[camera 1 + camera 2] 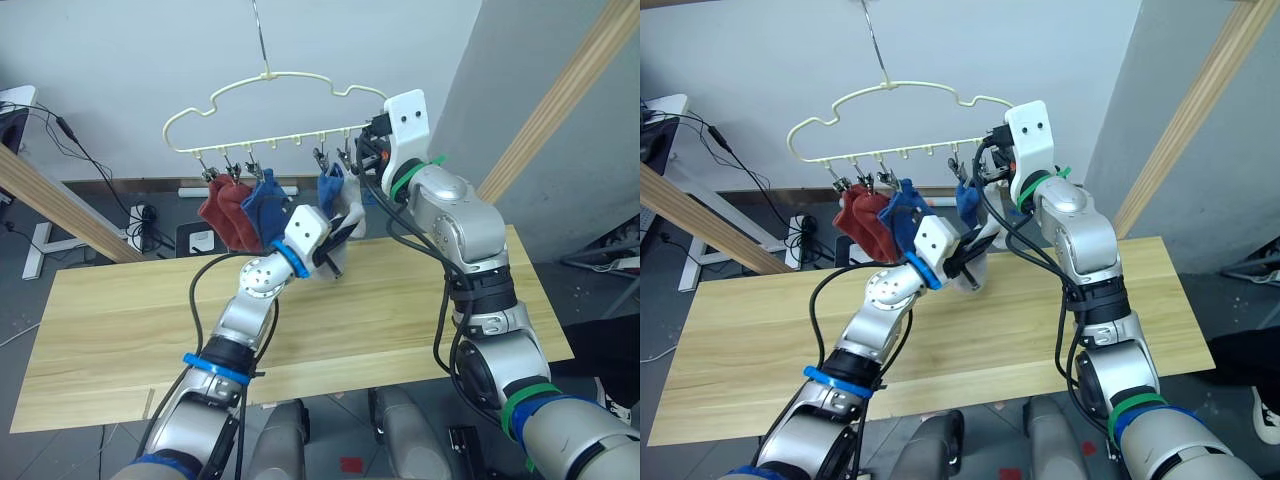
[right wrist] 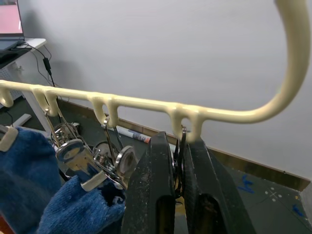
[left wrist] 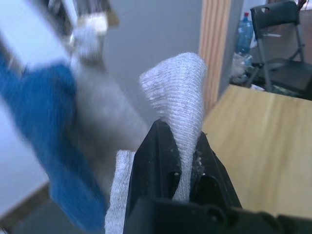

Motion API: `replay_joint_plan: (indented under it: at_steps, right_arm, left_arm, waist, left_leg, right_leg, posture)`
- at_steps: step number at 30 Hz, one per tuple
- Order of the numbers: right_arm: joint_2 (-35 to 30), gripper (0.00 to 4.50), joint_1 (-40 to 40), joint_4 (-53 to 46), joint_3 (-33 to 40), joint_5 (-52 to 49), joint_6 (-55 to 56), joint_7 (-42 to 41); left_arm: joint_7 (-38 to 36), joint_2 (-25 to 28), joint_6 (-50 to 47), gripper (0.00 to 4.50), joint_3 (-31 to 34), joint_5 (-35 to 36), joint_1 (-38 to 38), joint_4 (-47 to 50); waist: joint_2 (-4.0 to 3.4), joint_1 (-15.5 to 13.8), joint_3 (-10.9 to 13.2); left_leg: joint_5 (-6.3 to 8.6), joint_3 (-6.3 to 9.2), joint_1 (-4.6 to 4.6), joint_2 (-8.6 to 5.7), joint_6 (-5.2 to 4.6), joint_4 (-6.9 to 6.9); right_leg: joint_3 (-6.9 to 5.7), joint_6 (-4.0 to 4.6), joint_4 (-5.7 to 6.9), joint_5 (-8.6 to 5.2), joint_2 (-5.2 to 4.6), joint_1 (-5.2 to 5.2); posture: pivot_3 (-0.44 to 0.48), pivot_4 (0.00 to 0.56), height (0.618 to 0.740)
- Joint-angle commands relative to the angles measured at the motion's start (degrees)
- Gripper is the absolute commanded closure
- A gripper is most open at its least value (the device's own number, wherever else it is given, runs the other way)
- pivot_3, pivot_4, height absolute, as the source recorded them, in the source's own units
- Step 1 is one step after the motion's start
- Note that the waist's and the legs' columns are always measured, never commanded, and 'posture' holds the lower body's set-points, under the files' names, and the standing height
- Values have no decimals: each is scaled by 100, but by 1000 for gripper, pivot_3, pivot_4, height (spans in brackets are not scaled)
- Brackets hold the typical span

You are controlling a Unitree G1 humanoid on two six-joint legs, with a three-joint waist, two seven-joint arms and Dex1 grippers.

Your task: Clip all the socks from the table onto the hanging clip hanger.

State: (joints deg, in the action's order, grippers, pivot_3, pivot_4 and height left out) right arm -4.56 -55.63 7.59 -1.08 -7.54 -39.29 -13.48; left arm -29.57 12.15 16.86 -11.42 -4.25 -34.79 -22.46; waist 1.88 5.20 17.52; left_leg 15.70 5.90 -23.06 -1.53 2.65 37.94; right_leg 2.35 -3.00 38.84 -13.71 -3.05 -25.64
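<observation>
A: What is noted for the table (image 1: 120,330) and the hanger (image 1: 270,110)?

B: The table lies below both arms, and bare planks are seen on it. The hanger is suspended by its hook above the table's far edge. Its clips run along the lower bar.

A: Which socks are hung?

B: Two red socks (image 1: 222,215) are clipped at the robot's left end of the bar. A blue sock (image 1: 264,203) hangs just beside them. A second blue sock (image 1: 331,187) is clipped further toward the right end, and a grey sock (image 1: 350,212) is seen hanging just beside it.

A: How is the left gripper (image 3: 181,153) set?

B: It is raised below the bar, between the two blue socks. Its fingers are closed tight on a folded grey sock (image 3: 183,97), which is held up between them.

A: And the right gripper (image 2: 178,161)?

B: It is held at the right end of the bar. Its fingers are pressed together on the end clip (image 2: 179,153), directly under the last loop.
</observation>
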Motion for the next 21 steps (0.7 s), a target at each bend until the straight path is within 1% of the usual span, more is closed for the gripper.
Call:
replay_joint_plan:
  at_steps: [1,8,12,21]
  right_arm:
    - [11,4500,-145,-369,88,-110,-34,27]
    - [41,4500,-68,-559,38,-196,-260,-30]
    - [48,4500,-37,-633,24,-201,-366,-49]
    - [41,4500,19,-732,-2,-198,-511,-63]
  left_arm:
    - [387,-133,383,4493,-42,-275,-240,-284]
    - [831,-248,638,4493,38,-455,-652,-847]
    - [914,-295,721,4493,54,-448,-864,-1063]
    - [1120,-362,675,4493,158,-417,-1063,-1407]
  waist:
    - [0,0,0]
    - [1,0,1]
    - [1,1,1]
    - [1,10,1]
  left_leg:
    - [0,2,-1,1,0,0]
    - [0,2,-2,2,0,0]
    - [0,1,-3,1,0,0]
    - [0,2,-5,0,0,0]
  right_leg:
    - [-2,0,0,0,0,0]
    - [-2,-1,2,0,9,-3]
    - [-1,-1,1,0,12,-4]
    - [-2,-1,1,0,13,-7]
  posture:
    - [-110,311,740]
    - [-113,313,740]
    - [-116,313,740]
    - [-119,312,740]
